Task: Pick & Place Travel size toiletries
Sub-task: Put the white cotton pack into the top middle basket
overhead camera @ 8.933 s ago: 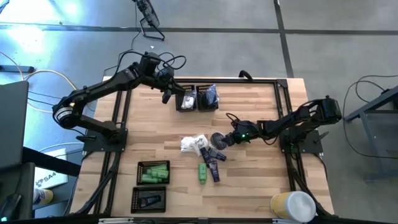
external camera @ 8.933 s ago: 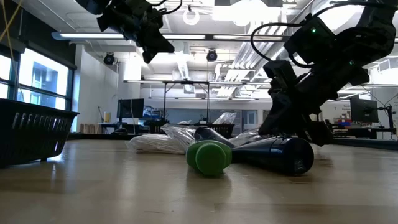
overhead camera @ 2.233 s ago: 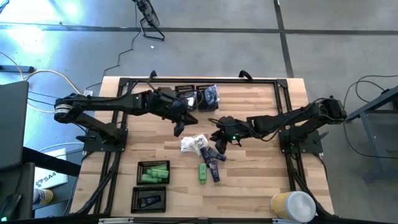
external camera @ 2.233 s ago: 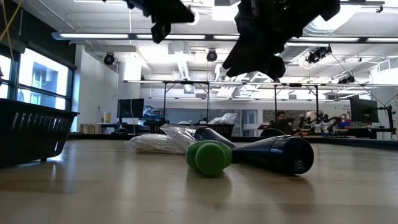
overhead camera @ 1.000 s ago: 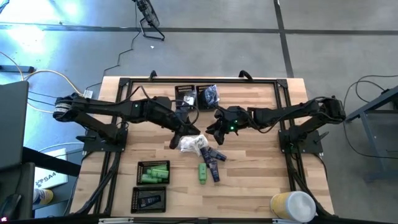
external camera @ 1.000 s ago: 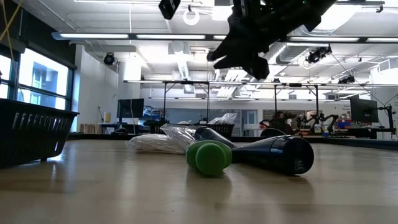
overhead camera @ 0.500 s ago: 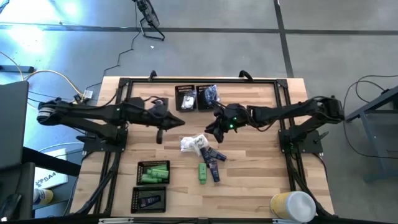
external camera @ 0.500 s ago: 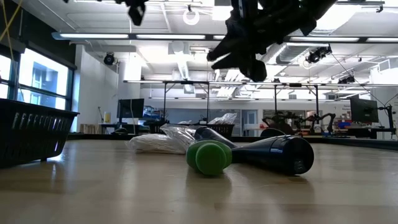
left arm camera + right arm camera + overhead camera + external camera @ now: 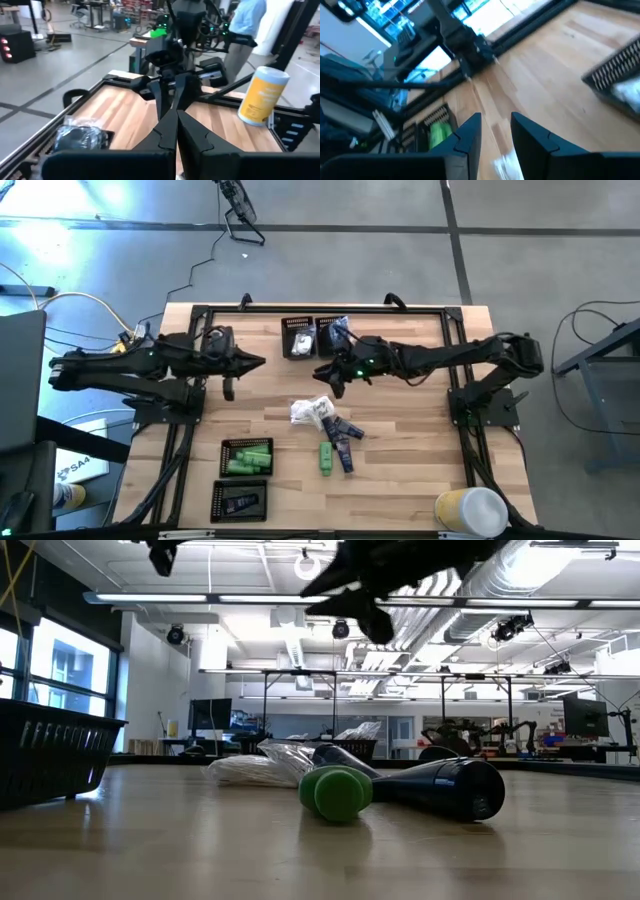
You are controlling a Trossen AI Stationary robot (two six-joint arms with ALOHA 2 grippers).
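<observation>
Sorting is partly done: green tubes (image 9: 247,459) and navy tubes (image 9: 240,502) fill the near trays, a loose pile (image 9: 328,428) waits mid-table, and beyond it the left gripper (image 9: 226,390) hangs closed and empty while the right gripper (image 9: 335,384) stands parted, holding nothing visible, near the far trays (image 9: 300,338).

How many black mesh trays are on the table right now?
4. Two trays sit side by side at the far edge; two at the near left, one with green tubes, one below it.
</observation>
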